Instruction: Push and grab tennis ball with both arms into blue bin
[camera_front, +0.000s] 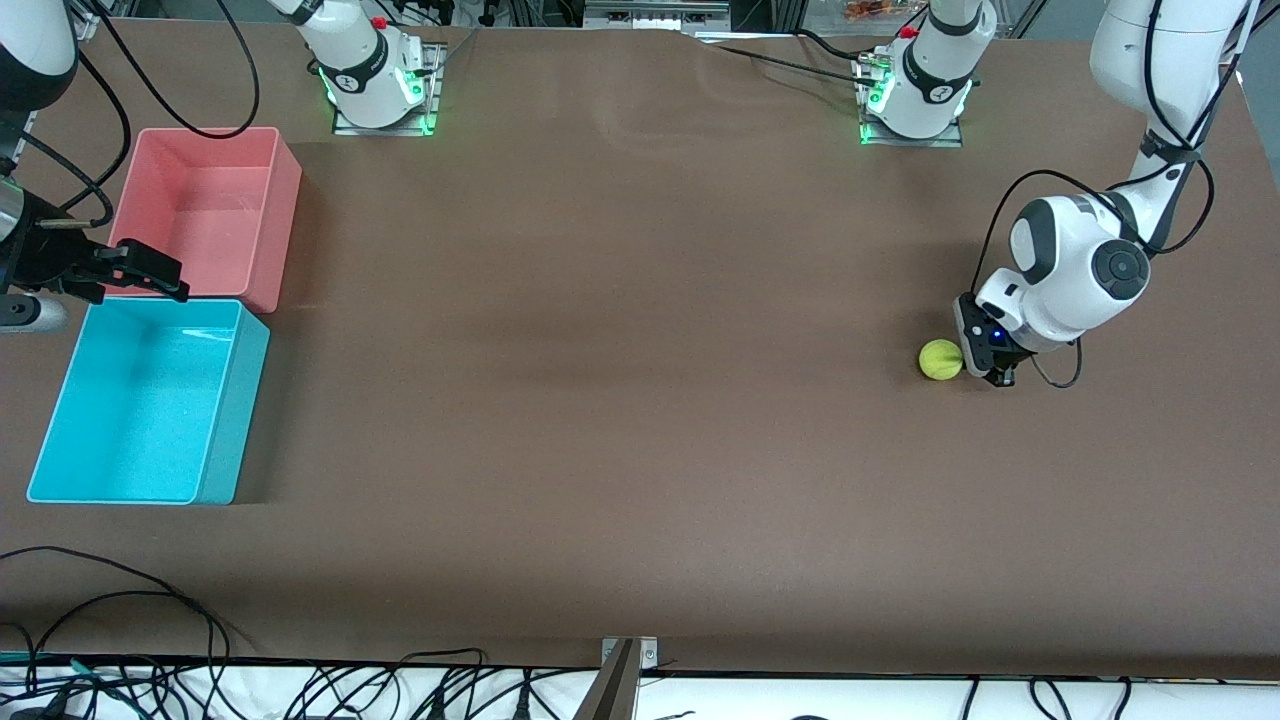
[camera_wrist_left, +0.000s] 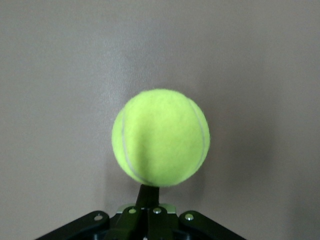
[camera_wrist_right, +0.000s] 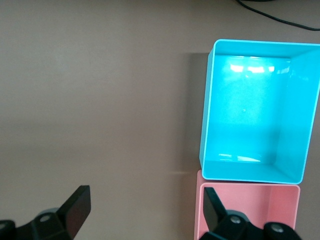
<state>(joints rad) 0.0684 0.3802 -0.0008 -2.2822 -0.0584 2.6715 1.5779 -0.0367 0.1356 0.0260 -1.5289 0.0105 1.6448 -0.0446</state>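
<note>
The yellow-green tennis ball (camera_front: 940, 360) rests on the brown table toward the left arm's end. My left gripper (camera_front: 998, 378) is low at the table beside it, on the side away from the bins. In the left wrist view its shut fingers (camera_wrist_left: 151, 192) touch the ball (camera_wrist_left: 160, 137) and hold nothing. The empty blue bin (camera_front: 235, 400) stands at the right arm's end of the table. My right gripper (camera_front: 150, 270) hangs open high over bare table beside that bin and a pink one. The right wrist view shows its gripper (camera_wrist_right: 145, 202) wide open above bare table beside the blue bin (camera_wrist_right: 206, 115).
A pink-red bin (camera_front: 200, 210) stands against the blue bin, farther from the front camera, and its corner (camera_wrist_right: 250, 210) shows in the right wrist view. Black cables (camera_front: 120, 600) and a metal bracket (camera_front: 620, 680) lie along the table's near edge. Both arm bases (camera_front: 380, 90) stand at the farthest edge.
</note>
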